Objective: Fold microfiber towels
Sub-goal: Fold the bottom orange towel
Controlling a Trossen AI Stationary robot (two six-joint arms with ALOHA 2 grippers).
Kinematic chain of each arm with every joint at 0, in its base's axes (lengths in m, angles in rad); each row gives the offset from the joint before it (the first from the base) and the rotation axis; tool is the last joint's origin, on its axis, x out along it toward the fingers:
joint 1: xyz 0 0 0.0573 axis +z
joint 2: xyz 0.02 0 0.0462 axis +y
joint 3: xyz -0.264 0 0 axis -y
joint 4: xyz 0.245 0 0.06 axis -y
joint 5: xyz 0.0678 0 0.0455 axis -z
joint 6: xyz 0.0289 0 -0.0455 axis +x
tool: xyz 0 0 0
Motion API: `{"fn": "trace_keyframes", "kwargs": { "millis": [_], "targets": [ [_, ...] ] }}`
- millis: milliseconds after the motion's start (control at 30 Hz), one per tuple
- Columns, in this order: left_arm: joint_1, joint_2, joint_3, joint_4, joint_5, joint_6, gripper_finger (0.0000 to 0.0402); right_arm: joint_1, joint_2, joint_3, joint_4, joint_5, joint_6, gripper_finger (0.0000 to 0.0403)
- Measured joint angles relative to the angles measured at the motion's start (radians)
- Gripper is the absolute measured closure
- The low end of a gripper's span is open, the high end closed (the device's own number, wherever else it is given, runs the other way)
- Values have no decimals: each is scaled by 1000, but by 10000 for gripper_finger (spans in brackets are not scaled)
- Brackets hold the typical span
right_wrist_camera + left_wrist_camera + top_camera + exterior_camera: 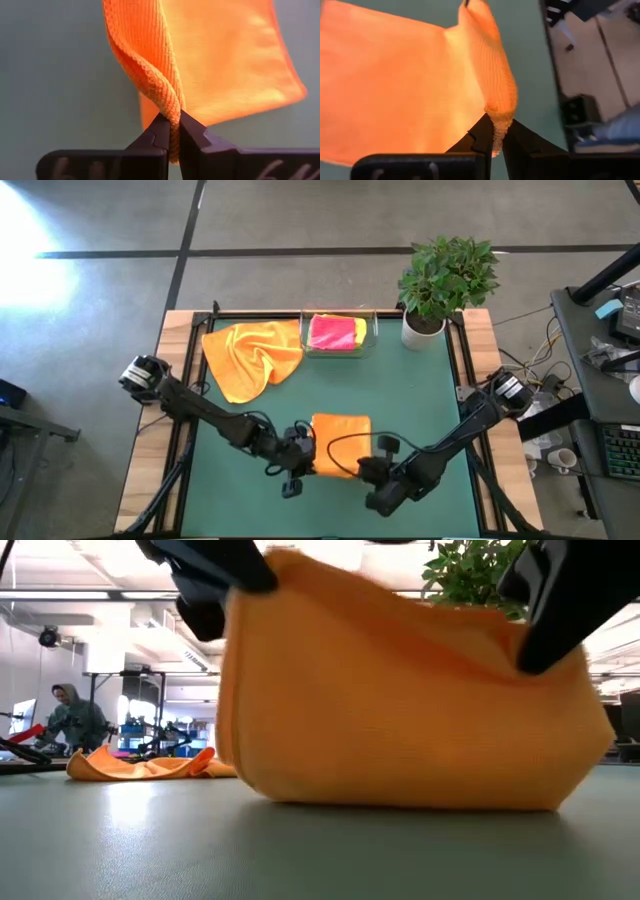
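Observation:
An orange microfiber towel lies near the middle of the table's near half. Its near edge is lifted and its far part rests on the green table top. My left gripper is shut on its near left corner. My right gripper is shut on its near right corner. A second orange towel lies crumpled at the far left. A pink towel and a yellow one lie in the clear tray. My left gripper pinches the towel's near left corner between its two fingers, as a bunched fold. The fingers slant down from the left side. That corner is lifted clear of the table, and the cloth runs down from it to the table. My right gripper pinches the towel's near right corner between its two fingers, where a doubled edge of two layers shows. The fingers slant down from the right side. The corner is held up, and the cloth between the two grippers sags a little.
A potted plant stands at the table's far right corner. The tray sits at the far edge, middle. Bare green table top lies right of the held towel. A person sits in the room beyond the table.

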Motion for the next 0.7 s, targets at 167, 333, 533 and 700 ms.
{"fn": "trace_keyframes", "kwargs": {
  "millis": [167,333,533,700],
  "targets": [
    [54,10,-22,-70,-114,-2,385,-53,0,-47,-51,35,101,394],
    [126,12,-21,-148,-153,-7,385,-121,0,-87,-47,90,132,394],
    [196,31,-21,-163,-156,-7,385,-211,0,-125,-50,97,149,394],
    [228,50,-21,-163,-150,-8,384,-243,0,-138,-48,69,155,394]
  ]
}}
